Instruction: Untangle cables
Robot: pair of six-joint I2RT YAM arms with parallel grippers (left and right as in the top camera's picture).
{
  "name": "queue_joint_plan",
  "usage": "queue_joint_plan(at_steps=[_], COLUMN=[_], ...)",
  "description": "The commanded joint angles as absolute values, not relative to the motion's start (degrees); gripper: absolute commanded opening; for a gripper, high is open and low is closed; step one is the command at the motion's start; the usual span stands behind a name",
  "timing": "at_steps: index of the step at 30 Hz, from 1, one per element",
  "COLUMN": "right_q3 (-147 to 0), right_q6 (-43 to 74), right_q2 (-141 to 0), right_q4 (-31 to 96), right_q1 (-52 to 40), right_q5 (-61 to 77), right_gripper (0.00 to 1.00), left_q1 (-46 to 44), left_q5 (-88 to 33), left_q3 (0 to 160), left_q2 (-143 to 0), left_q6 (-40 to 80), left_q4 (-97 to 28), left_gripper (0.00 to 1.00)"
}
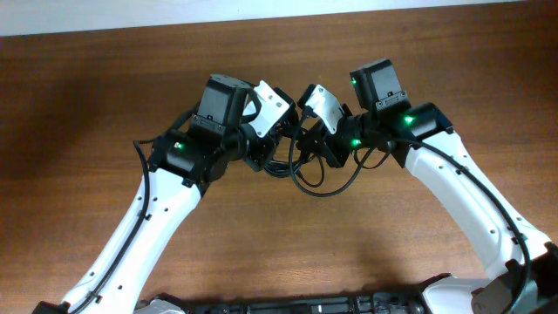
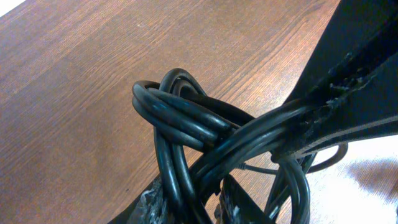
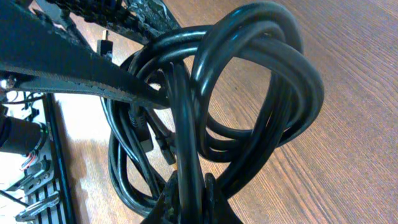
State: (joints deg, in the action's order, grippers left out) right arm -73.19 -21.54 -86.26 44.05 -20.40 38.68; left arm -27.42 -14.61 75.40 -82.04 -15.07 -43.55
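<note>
The cables (image 1: 307, 171) are one knotted black bundle held above the wooden table between my two grippers, with loops hanging toward the front. My left gripper (image 1: 266, 155) is closing on strands of the cables (image 2: 186, 134) from the left. My right gripper (image 1: 307, 144) is shut on a strand of the cables (image 3: 249, 81) from the right. In the left wrist view the right gripper's finger (image 2: 348, 93) crosses the bundle. In the right wrist view the left gripper's finger (image 3: 68, 68) presses into the coil. A small plug end (image 3: 142, 138) hangs inside the loops.
The brown wooden table (image 1: 105, 105) spreads on all sides. A pale wall edge (image 1: 261, 13) runs along the back. Black frame parts (image 1: 288, 305) sit at the front edge, and a rack (image 3: 37, 186) shows at the left of the right wrist view.
</note>
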Motion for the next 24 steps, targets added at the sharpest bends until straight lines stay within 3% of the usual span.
queue_joint_plan(at_steps=[1, 6, 10, 24], right_q3=[-73.73, -73.73, -73.71, -73.49], right_q6=[-22.04, -22.06, -22.06, -22.06], right_q2=[-85.86, -85.86, -85.89, -85.89], right_q4=[43.44, 43.48, 43.75, 45.91], right_q1=[-20.60, -20.60, -20.60, -20.62], right_q5=[40.95, 40.25, 39.83, 36.62], right_gripper=[0.04, 0.04, 0.04, 0.04], left_q1=[-28.03, -28.01, -27.97, -21.74], left_q5=[-15.64, -16.08, -25.12, -25.30], left_q3=[76.12, 76.14, 76.14, 76.23], left_q2=[-82.56, -82.48, -82.43, -77.10], left_q6=[-14.83, -6.26, -5.58, 2.42], left_q4=[-43.53, -40.38, -35.90, -31.18], left_gripper=[0.23, 0.00, 0.00, 0.00])
